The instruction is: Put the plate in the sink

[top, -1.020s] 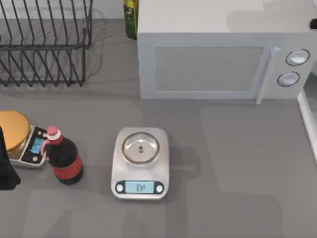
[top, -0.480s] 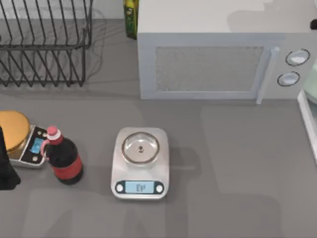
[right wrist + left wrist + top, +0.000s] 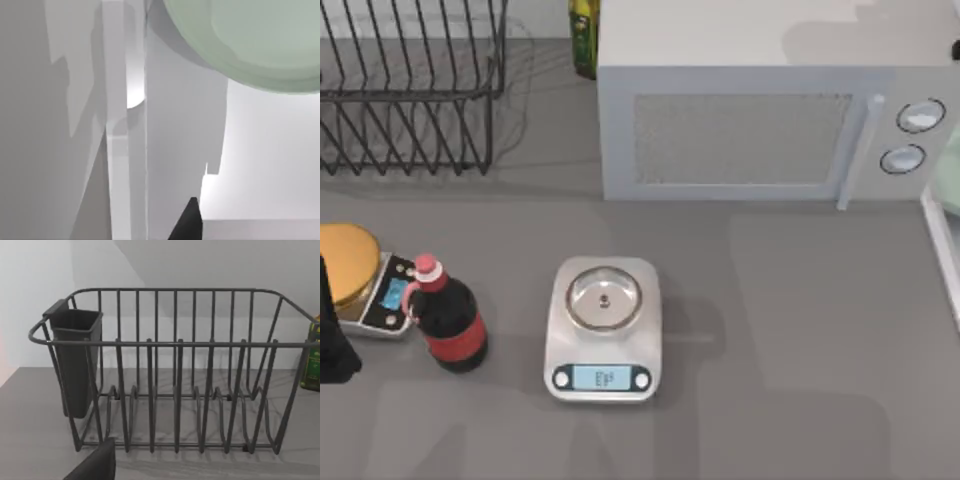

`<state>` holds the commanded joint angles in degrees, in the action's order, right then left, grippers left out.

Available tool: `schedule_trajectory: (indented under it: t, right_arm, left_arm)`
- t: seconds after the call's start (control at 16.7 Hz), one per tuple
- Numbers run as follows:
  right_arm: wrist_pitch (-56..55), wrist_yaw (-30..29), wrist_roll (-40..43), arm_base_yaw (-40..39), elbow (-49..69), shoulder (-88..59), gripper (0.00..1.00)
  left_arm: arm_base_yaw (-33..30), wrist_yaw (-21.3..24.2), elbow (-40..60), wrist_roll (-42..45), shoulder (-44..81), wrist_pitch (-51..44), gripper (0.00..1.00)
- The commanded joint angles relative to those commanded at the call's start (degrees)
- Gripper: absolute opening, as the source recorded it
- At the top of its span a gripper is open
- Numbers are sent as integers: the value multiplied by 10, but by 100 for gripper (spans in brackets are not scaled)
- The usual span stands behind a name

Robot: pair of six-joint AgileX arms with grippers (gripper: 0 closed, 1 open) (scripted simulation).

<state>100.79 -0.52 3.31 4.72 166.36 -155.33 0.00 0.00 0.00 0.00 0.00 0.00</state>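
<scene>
Taking the kitchen scale [image 3: 603, 330] as the landmark, its small steel pan sits empty near the front of the counter. Just to its left stands a dark cola bottle [image 3: 447, 318] with a red cap, and beyond that a second scale [image 3: 380, 293] carrying a round orange-brown object [image 3: 345, 260]. The left arm [image 3: 332, 340] rests at the far left edge beside this scale, parked; whether its fingers are spread or pressed together cannot be told.

Well to the right of the kitchen scale, at the counter's right edge, runs the narrow white rim of the sink [image 3: 941, 250]. The pale mint-green plate [image 3: 949, 180] shows as a sliver just above that rim, and the right wrist view puts the plate [image 3: 250, 40] in the white basin [image 3: 260, 150], already let go. Nothing else is visible in the basin. A dark tip of the right gripper's finger [image 3: 187, 220] appears below the plate; it is clear of the plate.

Behind the kitchen scale stands the grey-white microwave [image 3: 770, 110], door closed. To the far back left sits the wire dish rack [image 3: 175, 370], its slots empty, with an empty-looking dark cutlery cup [image 3: 75, 360] hung on one end and a green bottle [image 3: 583, 35] beside it.
</scene>
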Motion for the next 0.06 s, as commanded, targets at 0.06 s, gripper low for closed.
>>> schedule_trajectory:
  t: [0.06]
  right_arm:
    - [0, 0, 0, 0, 0, 0, 100]
  left_arm:
    - [0, 0, 0, 0, 0, 0, 100]
